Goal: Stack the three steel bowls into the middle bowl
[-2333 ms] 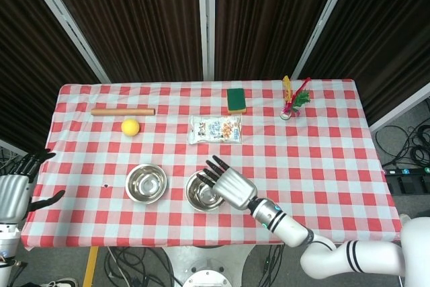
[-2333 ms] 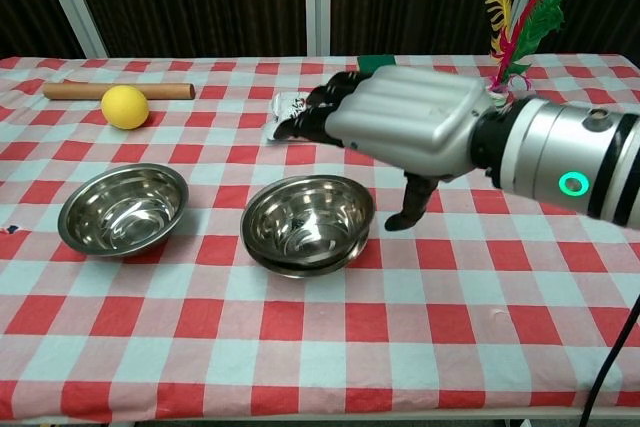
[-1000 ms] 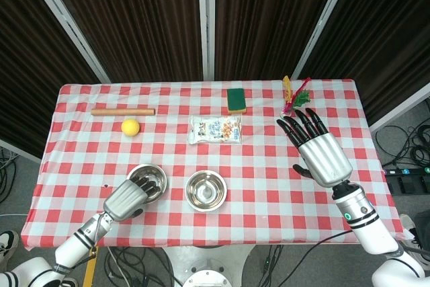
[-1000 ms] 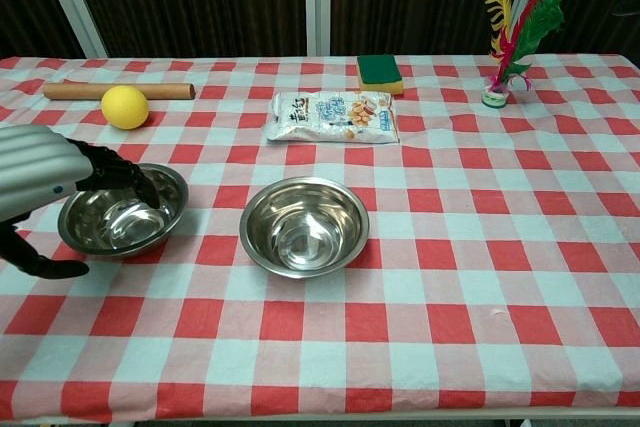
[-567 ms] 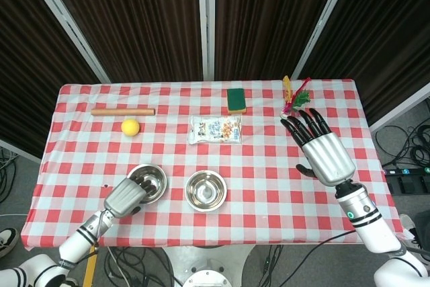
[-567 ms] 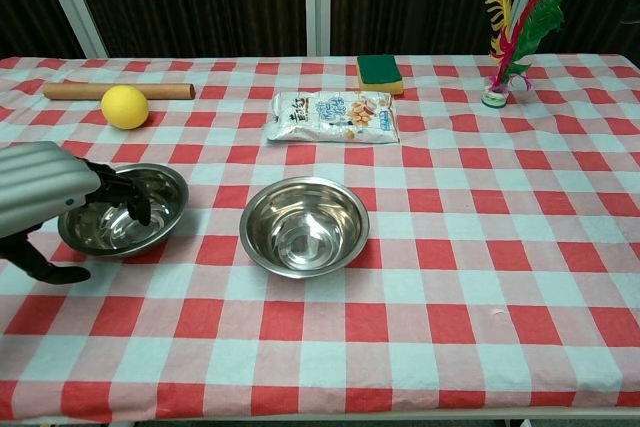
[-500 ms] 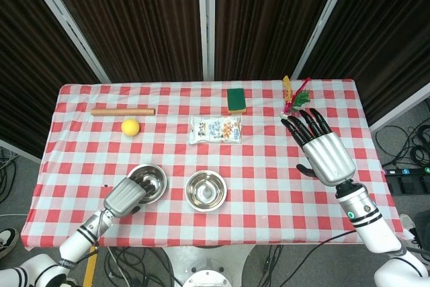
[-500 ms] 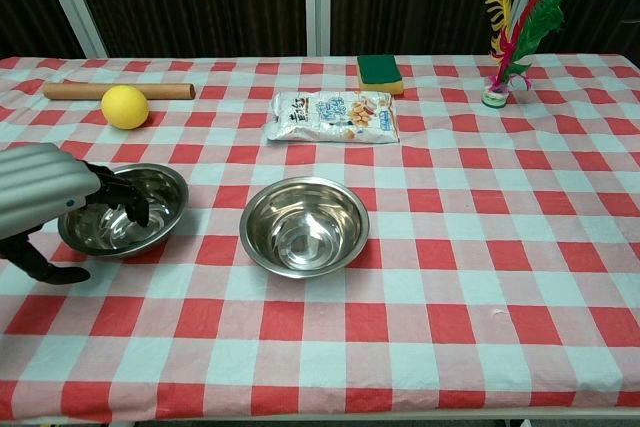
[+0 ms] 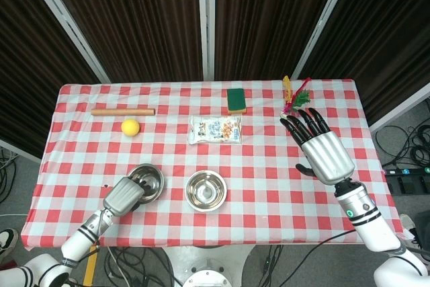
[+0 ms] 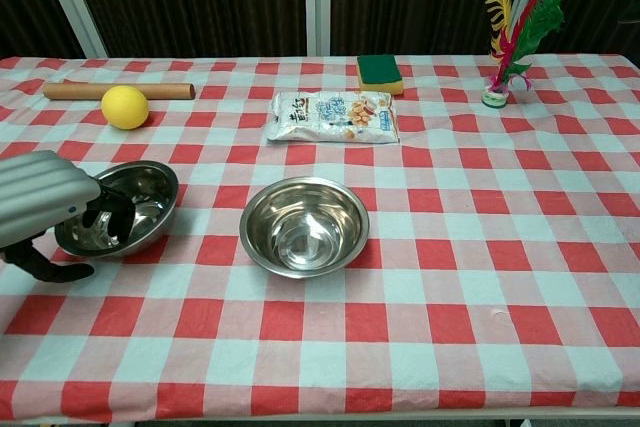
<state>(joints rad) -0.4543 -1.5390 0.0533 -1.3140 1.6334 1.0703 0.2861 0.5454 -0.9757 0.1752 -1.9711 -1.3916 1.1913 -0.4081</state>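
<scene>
At the far left, the left hand (image 10: pixel 40 202) grips the left steel bowl (image 10: pixel 125 205): its dark fingers (image 10: pixel 105 215) curl over the near-left rim into the bowl's hollow, while the thumb lies outside below the wall, so the rim sits pinched between them. The bowl is tilted, its right edge raised, away from the palm. From the middle bowl (image 10: pixel 304 225) it sits at about nine o'clock, close but apart.

The middle bowl rests flat on the checked tablecloth (image 10: pixel 480 277); another bowl nests within it.

At twelve o'clock from the middle bowl lies a snack packet (image 10: pixel 332 115), with a green sponge (image 10: pixel 378 71) beyond it. A yellow ball (image 10: pixel 125 106) and a wooden rolling pin (image 10: pixel 118 91) lie at about eleven o'clock from the left bowl.

The chest view shows the fingers inside the bowl but nothing of the other arm. Only the head view shows the right hand (image 9: pixel 324 150), raised at the right with its fingers spread and holding nothing, just below a feathered shuttlecock (image 9: pixel 294 101).
</scene>
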